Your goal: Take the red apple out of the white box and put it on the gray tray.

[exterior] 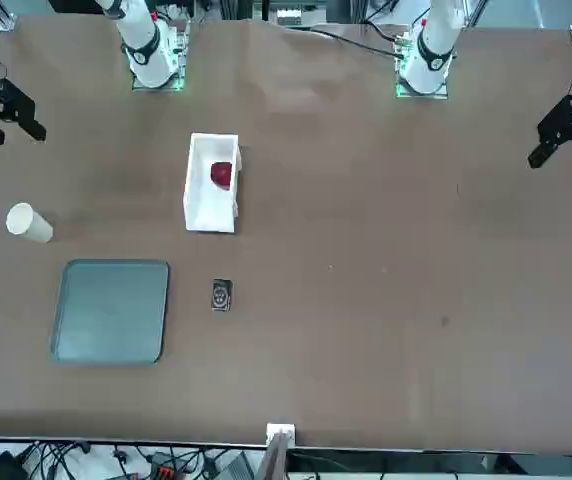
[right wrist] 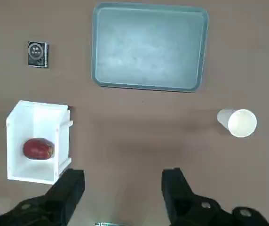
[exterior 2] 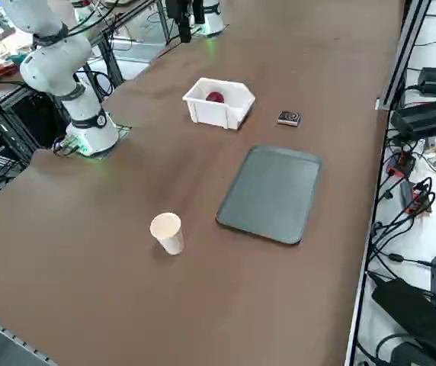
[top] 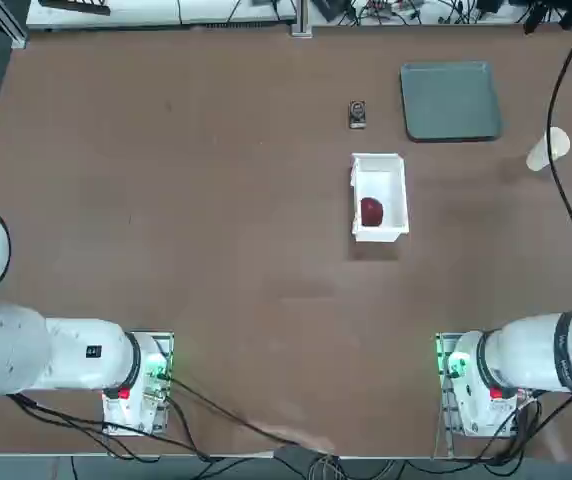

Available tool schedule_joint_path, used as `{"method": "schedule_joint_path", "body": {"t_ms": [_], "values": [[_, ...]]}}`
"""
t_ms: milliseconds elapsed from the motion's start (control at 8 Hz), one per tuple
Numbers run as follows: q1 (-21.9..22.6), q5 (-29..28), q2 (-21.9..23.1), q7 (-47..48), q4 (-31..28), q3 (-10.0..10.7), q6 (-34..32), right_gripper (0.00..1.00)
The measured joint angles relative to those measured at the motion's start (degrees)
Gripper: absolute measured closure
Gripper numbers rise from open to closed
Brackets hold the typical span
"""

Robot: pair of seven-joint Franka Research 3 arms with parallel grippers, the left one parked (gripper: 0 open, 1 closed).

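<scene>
A: Where is the right gripper [right wrist: 123, 181]?

B: The wrist view shows it. Its two dark fingers [right wrist: 68, 188] rise into the picture well apart, with bare table between them and nothing held.

A: So the jaws are wide?

B: Yes, spread and empty, pointing down at the table from above.

A: And the right arm [top: 536, 352] itself?

B: Its white base sits at the near table edge in the top view, a green light glowing at its foot. The side view shows the arm rising from that base.
</scene>
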State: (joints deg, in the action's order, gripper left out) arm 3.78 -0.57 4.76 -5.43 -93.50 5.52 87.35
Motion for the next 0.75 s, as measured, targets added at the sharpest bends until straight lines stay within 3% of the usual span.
{"method": "schedule_joint_path", "body": {"t_ms": [375, 750], "values": [[0.0, 0.0, -0.5, 1.1, 0.3, 0.0, 0.0, 0.00], [0.4, -0.3, -1.2, 8.3, 0.3, -0.5, -0.4, 0.00]]}}
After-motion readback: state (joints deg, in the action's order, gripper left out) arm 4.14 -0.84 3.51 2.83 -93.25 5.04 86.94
